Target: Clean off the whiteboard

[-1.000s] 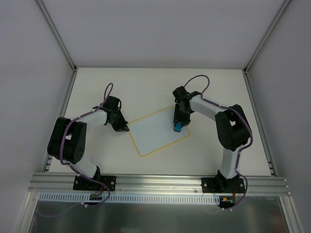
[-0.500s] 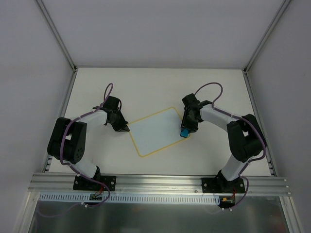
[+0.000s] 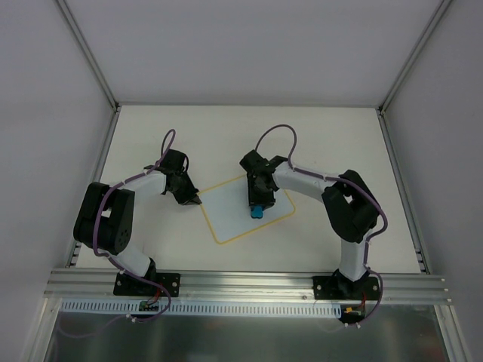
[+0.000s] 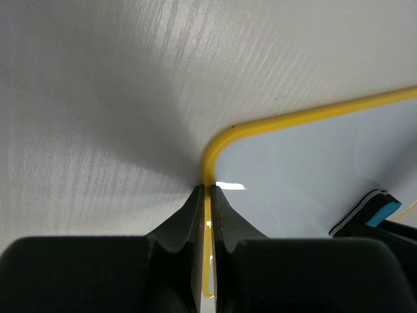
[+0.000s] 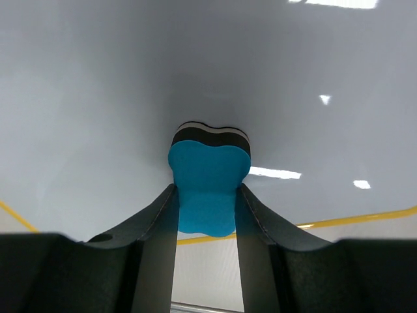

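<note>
The board lies skewed in the middle of the table, between the two arms. As far as I can see it's plain white, no marks on the parts in view.

The right gripper is clamped on the blue eraser, which sits on the board's right half, near the near-right rim. From above the eraser is just a blue speck under the wrist. The right wrist cam is the one that shows it squeezed between the fingers, dark felt end against the white surface, with yellow rim crossing low in the frame.

The left gripper is at the board's left corner. The top view only gives me a dark tip there. The left wrist cam shows the jaws all but closed, with the yellow rim in the sliver between them. Pinching the rim or just pressing on it, I can't tell. That cam also catches the eraser at its right edge, mostly cut off.
</note>
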Motion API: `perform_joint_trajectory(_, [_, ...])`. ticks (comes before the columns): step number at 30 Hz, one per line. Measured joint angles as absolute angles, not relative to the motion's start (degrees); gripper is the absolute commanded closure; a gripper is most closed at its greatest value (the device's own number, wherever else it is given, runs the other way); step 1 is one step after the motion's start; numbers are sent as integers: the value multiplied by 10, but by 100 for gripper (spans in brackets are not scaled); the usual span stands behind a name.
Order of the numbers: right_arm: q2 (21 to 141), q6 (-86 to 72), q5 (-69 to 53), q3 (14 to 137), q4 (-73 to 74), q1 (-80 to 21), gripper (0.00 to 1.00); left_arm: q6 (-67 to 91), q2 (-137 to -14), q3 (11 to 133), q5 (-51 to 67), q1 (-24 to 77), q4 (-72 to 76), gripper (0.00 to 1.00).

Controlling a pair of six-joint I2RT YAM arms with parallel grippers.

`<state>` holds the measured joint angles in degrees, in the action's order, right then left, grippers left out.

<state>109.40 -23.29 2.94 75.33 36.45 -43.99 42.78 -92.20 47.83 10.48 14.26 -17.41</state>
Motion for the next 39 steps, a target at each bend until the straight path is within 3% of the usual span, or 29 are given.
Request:
perform_joint_trajectory(8, [1081,-234,-3,732,350,-412,100,429,-921,478,104,143,-174,100])
perform_joint_trajectory(26, [1023,-162,83,682,394,-115,99,429,-918,481,102,143,-182,100])
perform_joint_trajectory(35, [1064,-135,89,761,408,-1,91,425,-904,481,82,143,-213,100])
perform_joint_trajectory(39, [1093,-130,88,774,409,28,87,420,-903,489,72,143,-225,94])
